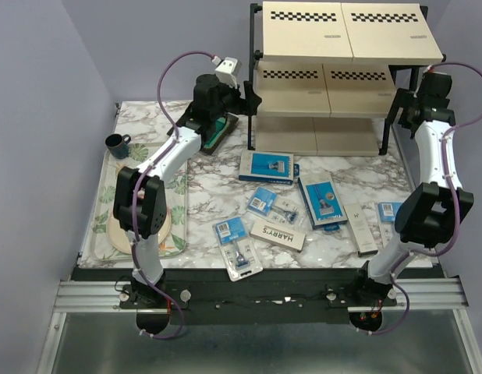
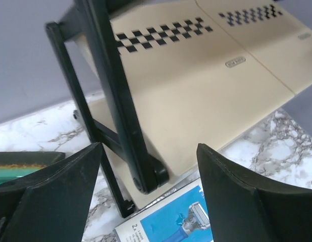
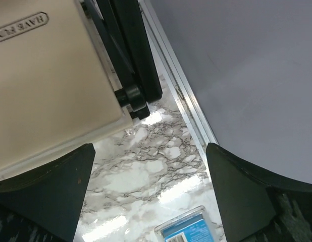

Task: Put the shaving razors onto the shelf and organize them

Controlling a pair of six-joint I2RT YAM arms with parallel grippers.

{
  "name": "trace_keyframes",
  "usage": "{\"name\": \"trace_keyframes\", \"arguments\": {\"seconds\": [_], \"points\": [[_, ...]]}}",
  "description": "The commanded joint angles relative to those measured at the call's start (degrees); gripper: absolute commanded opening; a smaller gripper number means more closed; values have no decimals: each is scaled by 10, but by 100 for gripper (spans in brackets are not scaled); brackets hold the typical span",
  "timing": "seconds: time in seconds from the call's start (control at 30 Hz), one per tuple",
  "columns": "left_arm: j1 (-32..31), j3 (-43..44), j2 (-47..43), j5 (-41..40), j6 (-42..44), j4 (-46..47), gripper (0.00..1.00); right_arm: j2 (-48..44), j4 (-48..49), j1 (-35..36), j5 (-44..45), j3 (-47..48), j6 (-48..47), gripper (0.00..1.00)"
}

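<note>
The shaving razors lie loose on the marble table in front of the shelf (image 1: 346, 54). Among them are a blue box (image 1: 266, 167), a second one (image 1: 323, 201), light-blue blister packs (image 1: 232, 228) and two white Harry's boxes (image 1: 278, 233). My left gripper (image 1: 249, 100) hovers open by the shelf's left black post (image 2: 120, 101), holding nothing, and a blue box (image 2: 181, 222) shows below its fingers. My right gripper (image 1: 401, 105) stands open by the shelf's right end, above bare marble and a blister pack (image 3: 189, 229). The shelf boards (image 3: 45, 75) carry no packs that I can see.
A dark square frame with a green centre (image 1: 217, 131) lies beneath the left arm. At the left, a floral tray (image 1: 101, 226) holds a dark cup (image 1: 116, 143) and a round wooden plate (image 1: 159, 226). The wall runs close along the table's right edge (image 3: 191, 111).
</note>
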Motion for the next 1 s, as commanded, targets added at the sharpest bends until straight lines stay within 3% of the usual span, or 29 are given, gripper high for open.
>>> {"name": "trace_keyframes", "arguments": {"seconds": [0.0, 0.13, 0.23, 0.27, 0.4, 0.53, 0.63, 0.8, 0.97], "points": [[25, -18, -87, -9, 5, -47, 99, -118, -34, 2, -8, -50, 33, 100], [43, -106, -165, -3, -4, -70, 99, -219, -78, 2, -38, -148, 42, 100], [50, -176, -227, -15, -14, -86, 99, -285, -97, 5, -112, -242, 26, 100], [50, -192, -238, -11, -16, -86, 99, -293, -103, 11, -172, -282, 18, 100], [50, -255, -271, 50, -58, -127, 99, -298, -143, 36, -287, -349, 6, 99], [29, -363, -276, 148, -151, -46, 99, -299, -126, 62, -324, -414, 26, 95], [-8, -413, -268, 165, -193, 31, 99, -271, -107, 74, -322, -434, 57, 93], [-119, -411, -207, 185, -218, 62, 98, -205, -80, 79, -307, -411, 73, 93], [-167, -342, -112, 194, -243, 83, 96, -159, -51, 88, -309, -397, 74, 91]]}}
